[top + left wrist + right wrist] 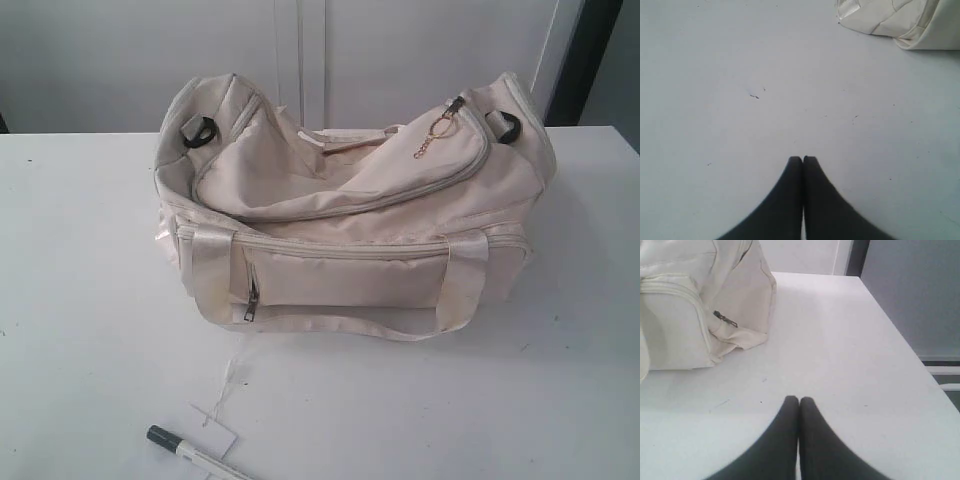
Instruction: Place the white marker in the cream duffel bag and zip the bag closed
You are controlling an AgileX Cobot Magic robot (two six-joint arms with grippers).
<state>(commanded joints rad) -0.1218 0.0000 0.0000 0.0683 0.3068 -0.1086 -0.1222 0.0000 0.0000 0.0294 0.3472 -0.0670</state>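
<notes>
A big white table (90, 300) fills most of the exterior view. The cream duffel bag (350, 200) sits on it in the middle and upper part of the frame, and it is the biggest thing on the table. Its soft top sags down in the middle. I cannot tell how far the top zip is done up. A shiny strap handle (350, 325) hangs down the front of the bag and lies on the table along the bag's lower edge. Between the two ends of the strap is the front pocket (340, 275), and its zip looks closed. The left claw (802, 159) hangs over bare table with its two dark fingers pressed together, holding nothing, and one corner of the bag shows a little way off from it. The right claw (799, 399) also has its two dark fingers pressed together with nothing in them. It is over bare table too, near one end of the bag. A small white paper tag (213, 428) lies at the lower left of the frame, on a thin string (232, 385) that runs up to the bag. The white marker (195, 455) lies on the table at the bottom left, across the tag and well apart from the bag. Its dark cap (160, 436) points to the left, and its other end runs off the bottom edge. Two black rings (198, 130) sit on the bag's ends, upper left and upper right. A little zip pull (252, 305) hangs at the left end of the pocket.
</notes>
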